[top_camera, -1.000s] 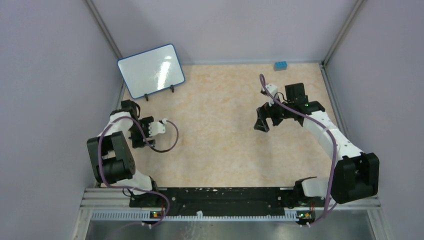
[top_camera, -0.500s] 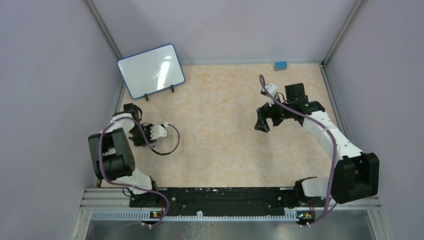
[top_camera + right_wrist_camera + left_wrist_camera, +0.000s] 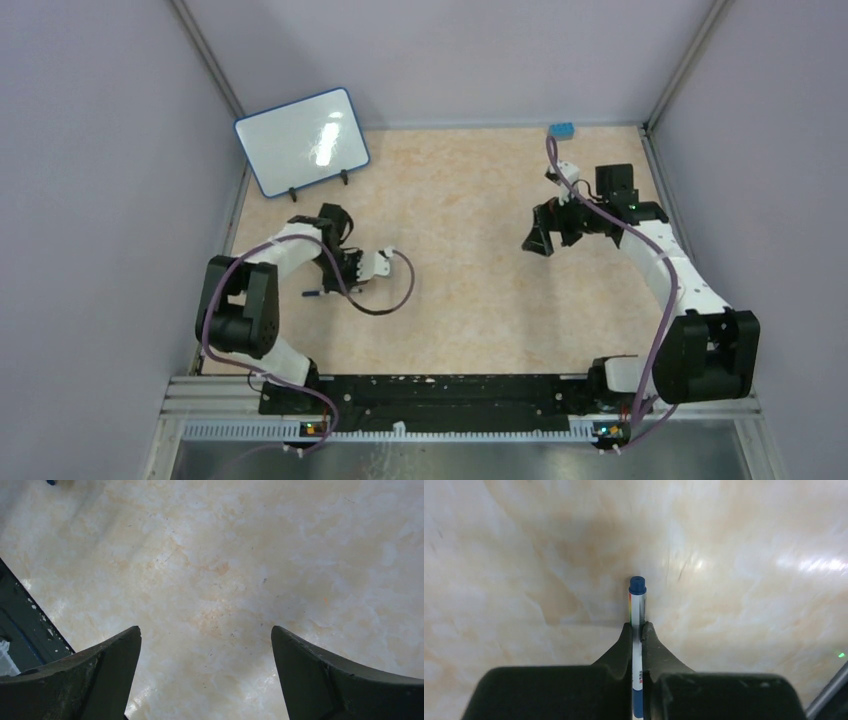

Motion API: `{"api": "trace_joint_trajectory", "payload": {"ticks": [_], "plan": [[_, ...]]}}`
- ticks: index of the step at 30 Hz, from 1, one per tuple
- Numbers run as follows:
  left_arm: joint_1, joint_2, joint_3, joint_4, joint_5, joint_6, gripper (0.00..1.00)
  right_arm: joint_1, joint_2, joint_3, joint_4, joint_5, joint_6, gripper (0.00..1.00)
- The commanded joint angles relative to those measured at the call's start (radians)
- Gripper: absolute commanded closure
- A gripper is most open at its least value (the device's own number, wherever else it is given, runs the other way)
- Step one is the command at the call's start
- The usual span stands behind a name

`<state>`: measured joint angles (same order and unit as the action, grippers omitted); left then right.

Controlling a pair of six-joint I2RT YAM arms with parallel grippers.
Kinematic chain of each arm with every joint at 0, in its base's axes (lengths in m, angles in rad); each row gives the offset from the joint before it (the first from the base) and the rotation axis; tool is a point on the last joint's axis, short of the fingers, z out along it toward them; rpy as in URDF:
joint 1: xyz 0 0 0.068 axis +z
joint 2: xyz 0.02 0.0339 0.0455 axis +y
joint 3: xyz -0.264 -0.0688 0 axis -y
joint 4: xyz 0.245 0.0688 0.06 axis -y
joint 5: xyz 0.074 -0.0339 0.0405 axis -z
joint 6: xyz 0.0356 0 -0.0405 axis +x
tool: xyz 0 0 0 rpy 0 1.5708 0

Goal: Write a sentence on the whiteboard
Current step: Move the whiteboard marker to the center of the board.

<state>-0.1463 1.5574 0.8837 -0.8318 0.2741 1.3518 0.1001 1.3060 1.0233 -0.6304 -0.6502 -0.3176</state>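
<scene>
Marbled beige tabletop [image 3: 460, 310], lilac walls [image 3: 100, 150]; whiteboard [image 3: 295, 145] seemingly blank.

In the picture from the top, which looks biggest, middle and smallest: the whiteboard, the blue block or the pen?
1. The whiteboard, by far.
2. The blue block.
3. The pen: only a thin bit shows and the rest is hidden, so its place after the block is unsure.

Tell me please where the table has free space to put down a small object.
Free: the middle of the table, between the left end effector and the right end effector; also the far strip between the whiteboard and the blue block. Crowded: the left side, around the cable and marker.
</scene>
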Motion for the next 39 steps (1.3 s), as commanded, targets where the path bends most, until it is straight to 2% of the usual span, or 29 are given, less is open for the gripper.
{"api": "trace_joint_trajectory", "payload": {"ticks": [1, 6, 9, 12, 17, 23, 26, 28, 33, 35, 39], "plan": [[-0.150, 0.069, 0.120, -0.031, 0.126, -0.309, 1.00, -0.040, -0.045, 0.034, 0.021, -0.058, 0.012, 0.02], [-0.417, 0.201, 0.270, -0.021, 0.082, -0.575, 1.00, -0.093, -0.065, 0.041, 0.036, -0.082, 0.053, 0.02], [-0.551, 0.290, 0.374, 0.000, 0.081, -0.678, 1.00, -0.209, -0.062, 0.054, 0.038, -0.153, 0.094, 0.02], [-0.647, 0.412, 0.539, -0.013, 0.098, -0.756, 1.00, -0.319, -0.051, 0.072, 0.022, -0.218, 0.110, 0.02], [-0.776, 0.600, 0.844, -0.050, 0.110, -0.809, 1.00, -0.425, -0.057, 0.071, 0.025, -0.241, 0.125, 0.03], [-0.857, 0.792, 1.183, -0.140, 0.156, -0.850, 1.00, -0.448, -0.083, 0.046, 0.074, -0.235, 0.171, 0.03], [-0.860, 0.826, 1.230, -0.145, 0.184, -0.877, 1.00, -0.447, -0.091, 0.038, 0.098, -0.244, 0.191, 0.03], [-0.860, 0.822, 1.220, -0.145, 0.201, -0.884, 0.90, -0.448, -0.086, 0.038, 0.100, -0.255, 0.195, 0.03], [-0.853, 0.743, 1.137, -0.132, 0.197, -0.890, 0.52, -0.447, -0.077, 0.027, 0.098, -0.266, 0.194, 0.03], [-0.833, 0.700, 1.112, -0.131, 0.214, -0.904, 0.44, -0.447, -0.077, 0.024, 0.099, -0.275, 0.195, 0.03], [-0.754, 0.616, 1.101, -0.195, 0.311, -0.896, 0.37, -0.447, -0.079, 0.017, 0.096, -0.300, 0.191, 0.03]]}}
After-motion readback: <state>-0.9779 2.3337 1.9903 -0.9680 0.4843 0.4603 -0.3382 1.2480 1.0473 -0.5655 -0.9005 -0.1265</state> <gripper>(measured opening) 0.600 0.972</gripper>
